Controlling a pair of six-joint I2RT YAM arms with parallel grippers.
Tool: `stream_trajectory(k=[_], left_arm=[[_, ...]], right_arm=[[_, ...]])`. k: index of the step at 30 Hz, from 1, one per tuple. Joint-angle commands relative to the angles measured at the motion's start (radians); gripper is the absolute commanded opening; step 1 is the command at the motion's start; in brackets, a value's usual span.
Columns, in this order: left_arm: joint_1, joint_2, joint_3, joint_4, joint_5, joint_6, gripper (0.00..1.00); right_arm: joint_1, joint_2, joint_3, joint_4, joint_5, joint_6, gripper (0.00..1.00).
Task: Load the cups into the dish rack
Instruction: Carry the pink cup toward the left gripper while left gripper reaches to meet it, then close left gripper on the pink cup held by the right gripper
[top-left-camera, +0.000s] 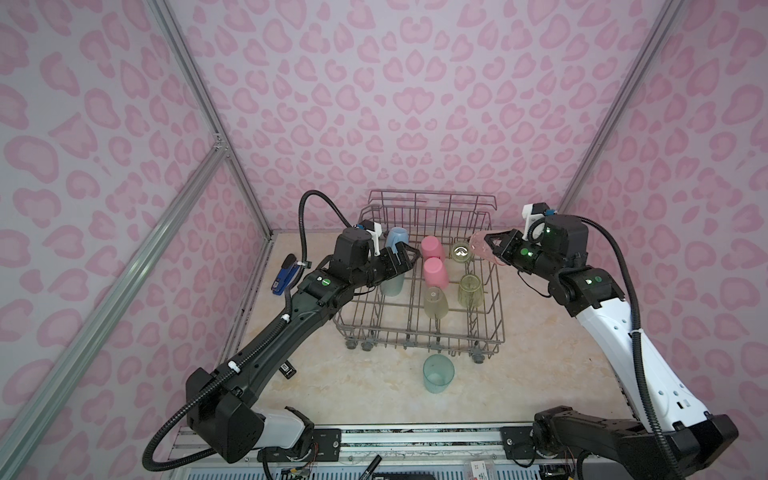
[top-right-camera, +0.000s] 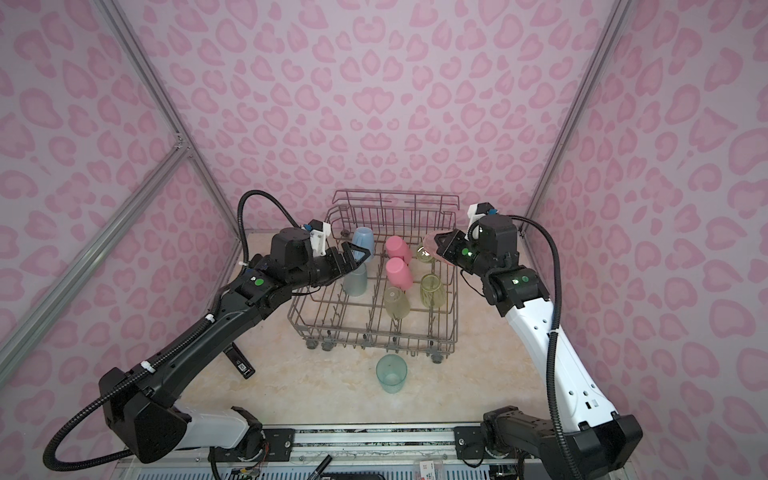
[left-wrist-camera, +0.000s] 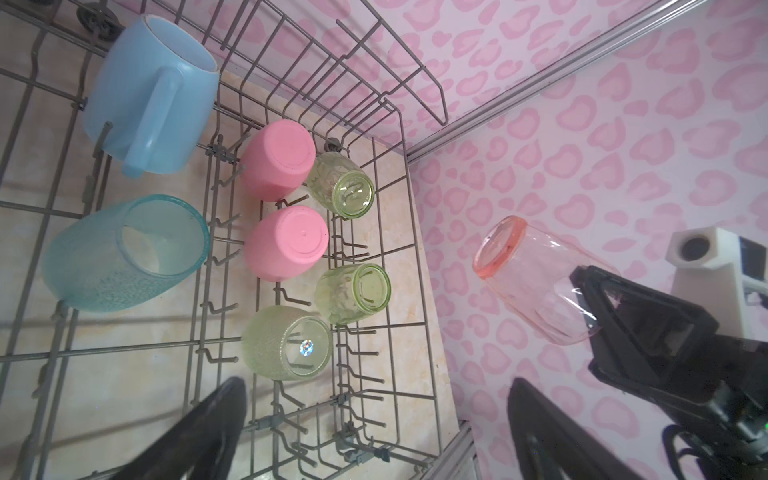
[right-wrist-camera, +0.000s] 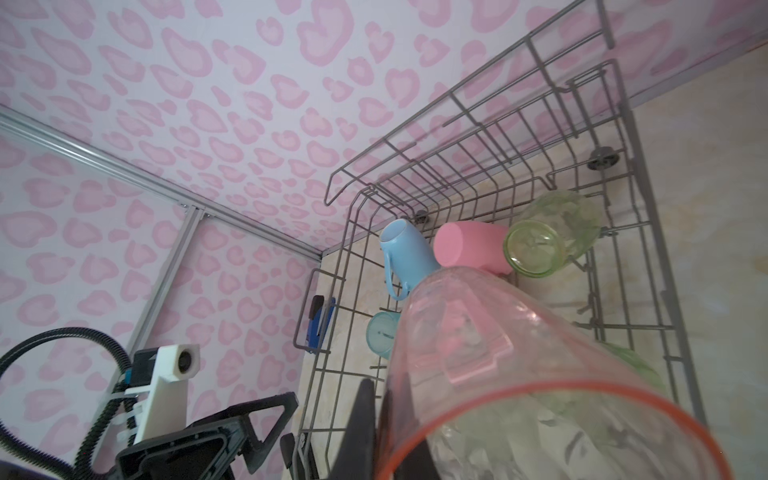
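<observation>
Teal cup (top-left-camera: 438, 372) stands on the table (top-left-camera: 374, 386) at 6 o'clock of the rack (top-left-camera: 419, 338). Right gripper (top-left-camera: 492, 245) pinches 1 salmon cup (left-wrist-camera: 532, 282) by its rim at 2 o'clock. Left gripper (top-left-camera: 405, 259) is spread and empty. The cup looks light, thin and slick, so gripping the wall suits it.

Soft, even, pinkish light, apparently from above; shadows under the rack (top-left-camera: 419, 336) are faint. Top views bow at the edges. In the wrist views, near fingers (left-wrist-camera: 199, 436) and the cup (right-wrist-camera: 478, 332) blur.
</observation>
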Motion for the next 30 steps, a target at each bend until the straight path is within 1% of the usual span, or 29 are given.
stream_trajectory(k=[1, 9, 14, 17, 21, 30], left_arm=[[0.015, 0.019, 0.013, 0.081, 0.044, -0.146, 1.00], [0.049, 0.049, -0.022, 0.289, 0.093, -0.431, 0.99], [0.056, 0.043, -0.077, 0.415, 0.075, -0.583, 1.00], [0.057, 0.049, -0.077, 0.438, 0.064, -0.624, 1.00], [0.057, 0.074, -0.072, 0.462, 0.067, -0.695, 1.00], [0.057, 0.120, -0.043, 0.541, 0.067, -0.766, 1.00]], right_arm=[[0.023, 0.024, -0.016, 0.189, -0.069, 0.053, 0.00], [0.101, 0.067, -0.063, 0.383, -0.087, 0.132, 0.00], [0.125, 0.089, -0.110, 0.534, -0.095, 0.221, 0.00], [0.141, 0.113, -0.115, 0.602, -0.105, 0.265, 0.00], [0.160, 0.146, -0.108, 0.647, -0.120, 0.303, 0.00], [0.197, 0.197, -0.079, 0.649, -0.129, 0.293, 0.00]])
